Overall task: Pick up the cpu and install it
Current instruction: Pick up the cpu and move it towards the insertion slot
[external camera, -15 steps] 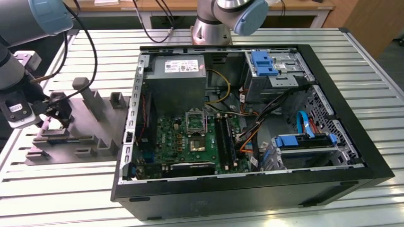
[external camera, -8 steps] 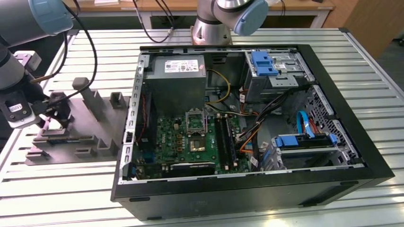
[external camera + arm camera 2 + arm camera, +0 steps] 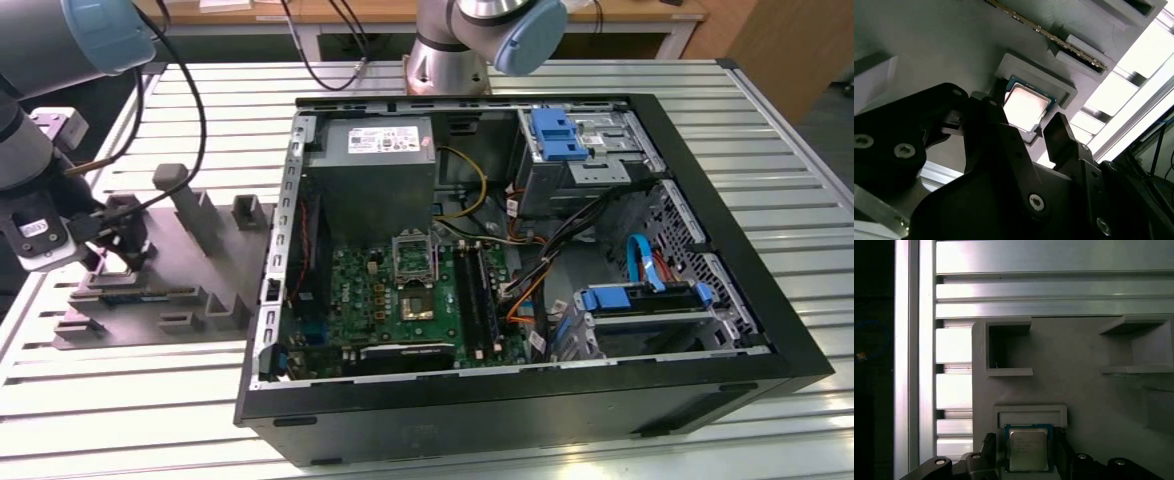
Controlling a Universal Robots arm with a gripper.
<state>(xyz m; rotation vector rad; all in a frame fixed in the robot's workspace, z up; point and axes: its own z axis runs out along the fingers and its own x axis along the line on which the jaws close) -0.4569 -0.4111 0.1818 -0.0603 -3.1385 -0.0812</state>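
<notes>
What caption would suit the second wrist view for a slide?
Gripper closes on the cpu, which lies flat in a grey holder pocket.

So the black two-fingered hand (image 3: 1024, 114) is right at the small flat square cpu (image 3: 1026, 106) with the silvery metal top, fingers (image 3: 1060, 131) closed in, one on each side of it. The cpu lies in a raised square grey plastic pocket (image 3: 1046, 75) on a grey fixture plate (image 3: 929, 40). Just beyond the pocket a thin gold-edged strip (image 3: 1054, 36) stands in a slot, and past the plate there's the slatted metal surface (image 3: 1134, 82).
</notes>
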